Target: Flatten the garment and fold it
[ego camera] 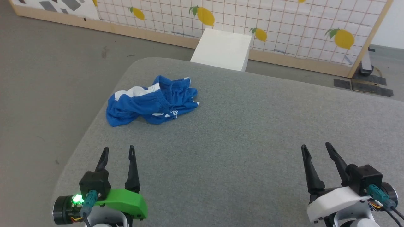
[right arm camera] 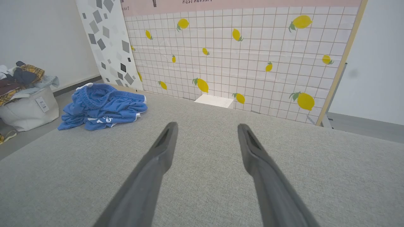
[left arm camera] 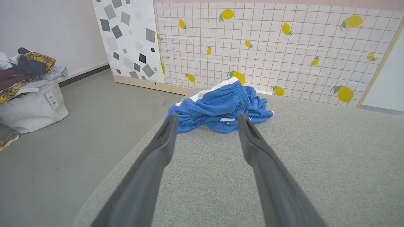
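The blue shorts [ego camera: 151,101] are lying in a crumpled heap on the grey padded table [ego camera: 252,132], ahead of the left claw [ego camera: 118,147] and slightly toward its right. They are well apart from its fingertips, with nothing touching them. A white stripe is showing along the far side of the heap, the gathered waistband is bunching up in the middle, and a bit of white print is peeking out at the near edge. The heap is sitting close to the table's left edge.

The left claw is hovering over the near left part of the table with its two dark fingers spread wide, gripping nothing. Seen from its own wrist, the shorts [left arm camera: 221,107] are lying just beyond and between the two tips. The right claw [ego camera: 316,145] is hovering over the near right part, its fingers also spread and empty. From this claw the shorts [right arm camera: 101,108] are lying far off to the left and ahead.

Past the table's far edge, ahead of the gap between the two claws, a white box [ego camera: 222,49] is standing against a tiled panel printed with lemons [ego camera: 284,22]. Off to the left of the left claw, down on the grey floor [ego camera: 47,78], a pale bag [left arm camera: 31,107] is sitting by the wall, heaped with mixed clothes.
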### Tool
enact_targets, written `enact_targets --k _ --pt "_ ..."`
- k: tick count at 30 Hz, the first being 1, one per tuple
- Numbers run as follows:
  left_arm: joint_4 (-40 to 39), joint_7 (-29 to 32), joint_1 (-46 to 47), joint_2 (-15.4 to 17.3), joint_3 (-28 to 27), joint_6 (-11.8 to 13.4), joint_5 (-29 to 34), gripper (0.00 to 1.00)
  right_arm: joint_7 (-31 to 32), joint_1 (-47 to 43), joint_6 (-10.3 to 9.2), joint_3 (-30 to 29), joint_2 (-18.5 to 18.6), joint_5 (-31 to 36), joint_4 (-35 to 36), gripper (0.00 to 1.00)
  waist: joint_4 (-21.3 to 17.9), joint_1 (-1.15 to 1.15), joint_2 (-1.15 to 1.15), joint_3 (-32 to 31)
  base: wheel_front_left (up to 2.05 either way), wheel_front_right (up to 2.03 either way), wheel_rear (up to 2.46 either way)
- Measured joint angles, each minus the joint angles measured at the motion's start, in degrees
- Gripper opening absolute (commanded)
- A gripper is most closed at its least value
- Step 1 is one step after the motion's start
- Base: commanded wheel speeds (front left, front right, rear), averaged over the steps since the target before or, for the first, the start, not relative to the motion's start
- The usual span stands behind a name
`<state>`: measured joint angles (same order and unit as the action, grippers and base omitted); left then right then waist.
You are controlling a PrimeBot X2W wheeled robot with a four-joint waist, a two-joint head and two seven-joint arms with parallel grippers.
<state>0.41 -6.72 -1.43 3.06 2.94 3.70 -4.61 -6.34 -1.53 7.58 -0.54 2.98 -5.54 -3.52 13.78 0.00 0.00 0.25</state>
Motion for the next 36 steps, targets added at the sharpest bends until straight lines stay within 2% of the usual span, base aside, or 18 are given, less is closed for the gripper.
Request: enact_targets --k 36 --pt "-0.2 -4.1 -1.2 0.0 2.8 3.8 -1.9 1.0 -4.3 -1.2 0.0 0.0 0.0 -1.3 -2.0 1.0 7.9 0.0 0.0 1.4 0.0 0.0 0.0"
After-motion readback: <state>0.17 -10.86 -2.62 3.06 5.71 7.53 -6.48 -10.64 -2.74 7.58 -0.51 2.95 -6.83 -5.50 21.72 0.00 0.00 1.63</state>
